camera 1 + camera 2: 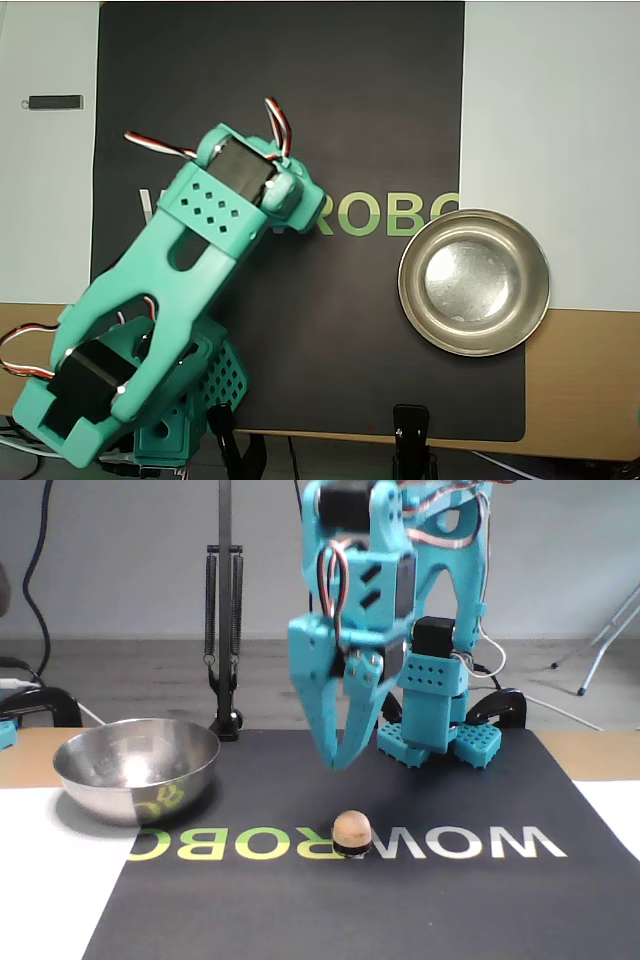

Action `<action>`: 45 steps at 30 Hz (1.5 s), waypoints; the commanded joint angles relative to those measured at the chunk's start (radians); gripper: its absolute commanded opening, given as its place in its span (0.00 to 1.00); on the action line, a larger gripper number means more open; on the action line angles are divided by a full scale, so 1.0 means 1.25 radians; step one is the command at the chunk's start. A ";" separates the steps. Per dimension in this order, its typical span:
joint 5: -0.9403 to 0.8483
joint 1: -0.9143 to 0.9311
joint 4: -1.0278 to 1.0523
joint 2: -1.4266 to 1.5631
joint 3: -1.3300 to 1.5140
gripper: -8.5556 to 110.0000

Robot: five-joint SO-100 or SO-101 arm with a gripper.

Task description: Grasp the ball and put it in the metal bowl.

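Note:
The ball (351, 831) is a small peach-beige sphere on a dark ring. It rests on the black mat (450, 900), among the printed letters. In the overhead view the teal arm (190, 270) hides it. My gripper (339, 761) hangs tips down, just above the ball and slightly behind it, not touching. Its fingertips meet with nothing between them. The metal bowl (137, 768) stands empty at the mat's left edge in the fixed view. In the overhead view the bowl (474, 282) is on the right.
The arm's teal base (440, 730) stands at the back of the mat. A black spring stand (223, 630) rises behind the bowl. Black clamps (412, 440) grip the table edge. A small dark bar (55, 101) lies on the white surface.

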 commanded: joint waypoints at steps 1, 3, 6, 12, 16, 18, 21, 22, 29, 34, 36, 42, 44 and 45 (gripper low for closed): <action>0.000 -0.001 -0.028 0.038 0.023 0.08; 0.000 -0.001 -0.053 0.063 0.055 0.08; -0.001 -0.002 -0.088 0.104 0.109 0.08; -0.001 -0.002 -0.169 0.161 0.207 0.08; -0.001 -0.002 -0.204 0.180 0.253 0.08; -0.001 -0.004 -0.206 0.187 0.266 0.08; -0.001 -0.007 -0.205 0.193 0.275 0.09; -0.001 -0.007 -0.205 0.195 0.275 0.11; -0.001 -0.009 -0.205 0.195 0.280 0.19; 0.002 -0.009 -0.206 0.193 0.280 0.19; 0.004 -0.009 -0.206 0.193 0.280 0.19; 0.005 -0.009 -0.206 0.191 0.279 0.19; 0.005 -0.009 -0.206 0.190 0.279 0.19; 0.004 -0.009 -0.206 0.189 0.279 0.19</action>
